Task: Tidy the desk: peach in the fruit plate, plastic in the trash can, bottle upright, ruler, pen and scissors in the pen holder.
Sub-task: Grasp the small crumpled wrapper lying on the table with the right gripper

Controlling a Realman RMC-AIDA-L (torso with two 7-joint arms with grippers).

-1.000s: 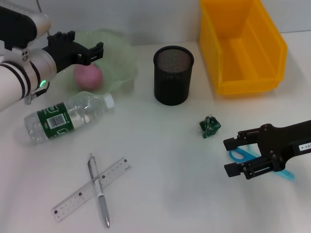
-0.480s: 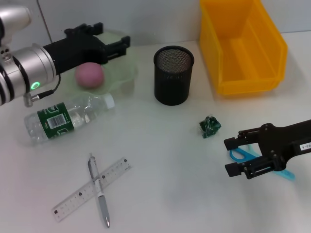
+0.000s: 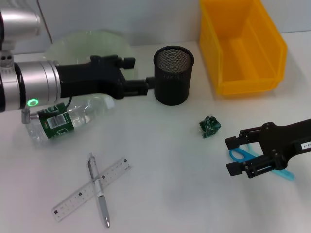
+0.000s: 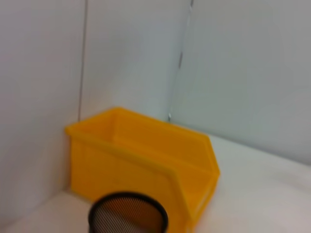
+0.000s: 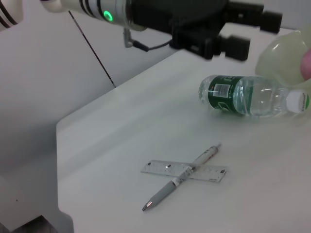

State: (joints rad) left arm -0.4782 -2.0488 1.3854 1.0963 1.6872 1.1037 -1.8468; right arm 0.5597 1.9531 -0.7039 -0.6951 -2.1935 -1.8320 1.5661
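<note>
My left gripper hangs open and empty just left of the black mesh pen holder, above the desk. Its arm covers the peach in the head view; a pink edge of the peach shows in the green fruit plate. The bottle lies on its side, partly under that arm. Pen and ruler lie crossed at the front left. A crumpled green plastic wad sits mid-desk. My right gripper is open well above the handle end of the blue scissors, which lie flat.
The yellow trash can stands at the back right, close beside the pen holder, and also shows in the left wrist view. A wall runs behind the desk. Bare desk lies between the pen and the plastic wad.
My left arm has swung right from over the fruit plate to beside the pen holder, now hiding the peach. The right arm and the objects have stayed put.
</note>
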